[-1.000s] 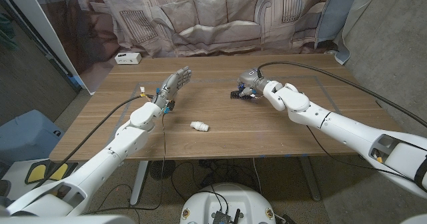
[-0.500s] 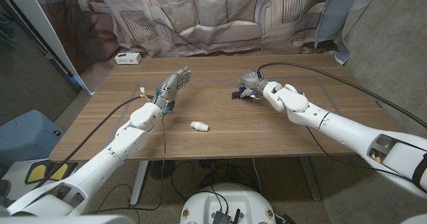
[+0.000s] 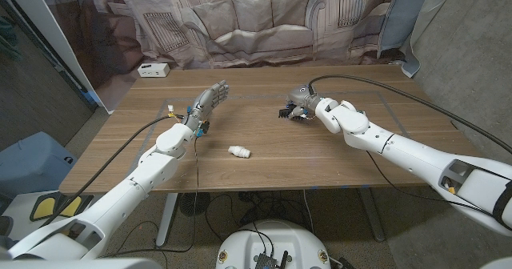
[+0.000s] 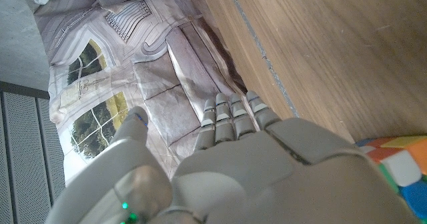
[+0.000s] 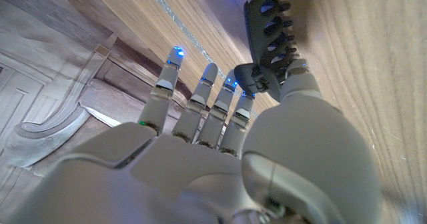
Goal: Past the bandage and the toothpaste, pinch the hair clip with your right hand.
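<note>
The black toothed hair clip (image 3: 286, 111) lies at the table's middle back, at the fingertips of my right hand (image 3: 304, 101). In the right wrist view the thumb (image 5: 297, 84) and the nearest finger pinch the clip's (image 5: 270, 31) hinge end, while the other fingers reach out straight along the wood. A white bandage roll (image 3: 239, 151) sits nearer the front, left of centre. A colourful puzzle cube (image 3: 199, 126) lies under my left hand (image 3: 210, 101), which is raised with its fingers straight and apart, holding nothing. The cube's (image 4: 393, 171) corner shows beside that hand (image 4: 267, 157).
A white box (image 3: 152, 70) stands at the table's back left corner. A small yellow item (image 3: 170, 106) lies left of my left hand. A printed curtain (image 3: 264, 17) hangs behind the table. Black cables run along both arms.
The right hand has shifted slightly, and the hair clip has moved a little with it toward the back. The left arm, bandage and puzzle cube are unchanged.
</note>
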